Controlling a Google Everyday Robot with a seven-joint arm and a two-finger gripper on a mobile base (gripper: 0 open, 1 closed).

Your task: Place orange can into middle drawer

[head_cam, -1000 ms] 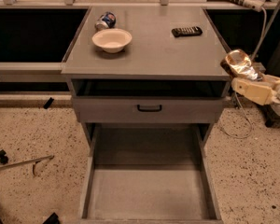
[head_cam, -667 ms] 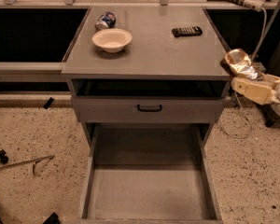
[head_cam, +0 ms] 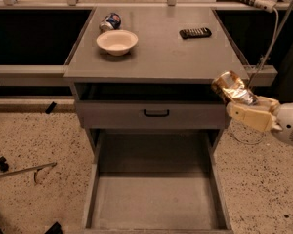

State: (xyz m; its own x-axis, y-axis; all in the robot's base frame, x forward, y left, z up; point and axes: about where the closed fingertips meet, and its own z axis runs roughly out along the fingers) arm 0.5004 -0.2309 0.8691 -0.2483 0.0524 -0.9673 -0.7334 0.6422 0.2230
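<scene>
The orange can (head_cam: 232, 87), dented and gold-orange with a pale patch, is held in my gripper (head_cam: 241, 104) at the right of the cabinet, level with the cabinet top's front edge and above the floor. The gripper's cream fingers (head_cam: 251, 116) are shut on the can. The middle drawer (head_cam: 156, 199) is pulled wide open below, with a bare grey floor and low side walls. The can is up and to the right of the drawer's right wall, outside it.
On the cabinet top (head_cam: 161, 57) sit a white bowl (head_cam: 116, 41), a blue-and-white can (head_cam: 110, 21) lying behind it, and a black remote (head_cam: 195, 32). A cable (head_cam: 271, 48) hangs at the right. A metal rod (head_cam: 22, 171) lies on the speckled floor at left.
</scene>
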